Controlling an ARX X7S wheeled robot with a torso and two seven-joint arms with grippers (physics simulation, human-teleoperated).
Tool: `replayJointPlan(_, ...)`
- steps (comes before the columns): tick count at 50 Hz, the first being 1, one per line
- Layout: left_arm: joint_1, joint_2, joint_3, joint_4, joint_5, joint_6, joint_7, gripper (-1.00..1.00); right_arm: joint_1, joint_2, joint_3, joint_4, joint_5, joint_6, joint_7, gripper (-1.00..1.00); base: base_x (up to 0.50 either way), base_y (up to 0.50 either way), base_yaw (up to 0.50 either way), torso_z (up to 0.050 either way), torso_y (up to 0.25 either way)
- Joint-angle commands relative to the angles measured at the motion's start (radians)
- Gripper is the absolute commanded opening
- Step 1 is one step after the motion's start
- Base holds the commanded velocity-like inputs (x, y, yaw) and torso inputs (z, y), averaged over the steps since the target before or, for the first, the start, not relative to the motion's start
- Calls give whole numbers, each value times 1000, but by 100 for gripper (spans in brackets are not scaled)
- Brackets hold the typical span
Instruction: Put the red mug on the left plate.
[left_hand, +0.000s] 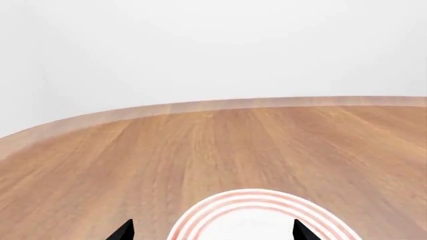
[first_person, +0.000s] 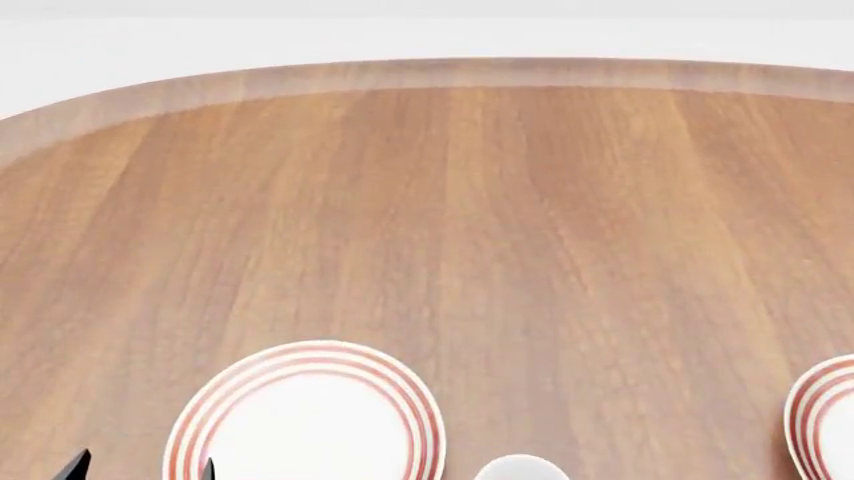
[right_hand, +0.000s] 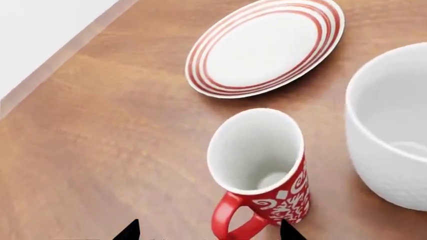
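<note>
Red mug (right_hand: 263, 172) standing upright on the wooden table (first_person: 507, 230) shows in the right wrist view, and by its rim in the head view, just ahead of the right gripper (right_hand: 208, 231); its handle faces the gripper and lies between the two dark fingertips. Only those two tips are visible, spread wide apart and touching nothing.

Going from largest to smallest: the table fills every view, with its far rounded edge against a pale wall. The left plate (first_person: 304, 415) lies just ahead of the left gripper (first_person: 140, 468), its near rim cut off in both the head and left wrist views (left_hand: 260, 217). That gripper also shows as two bare tips, spread apart and empty. A second ringed plate (right_hand: 267, 47) lies beyond the mug from the right gripper, whole in that view, a sliver (first_person: 825, 420) in the head view. A white mug (right_hand: 390, 127) stands beside the red one, half cropped; it doesn't show in the head view.
</note>
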Motion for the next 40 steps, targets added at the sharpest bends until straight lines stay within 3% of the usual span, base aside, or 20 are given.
replayJointPlan(1, 0, -5, 5, 0, -5, 2, -5, 100, 58, 0, -25, 67, 20, -11, 48, 100, 0, 0, 0, 0, 0)
replayJointPlan(40, -7, -21, 21, -11, -20, 14, -24, 100, 174, 12, -47, 216, 165, -98, 120, 100, 0, 0, 0, 0, 0)
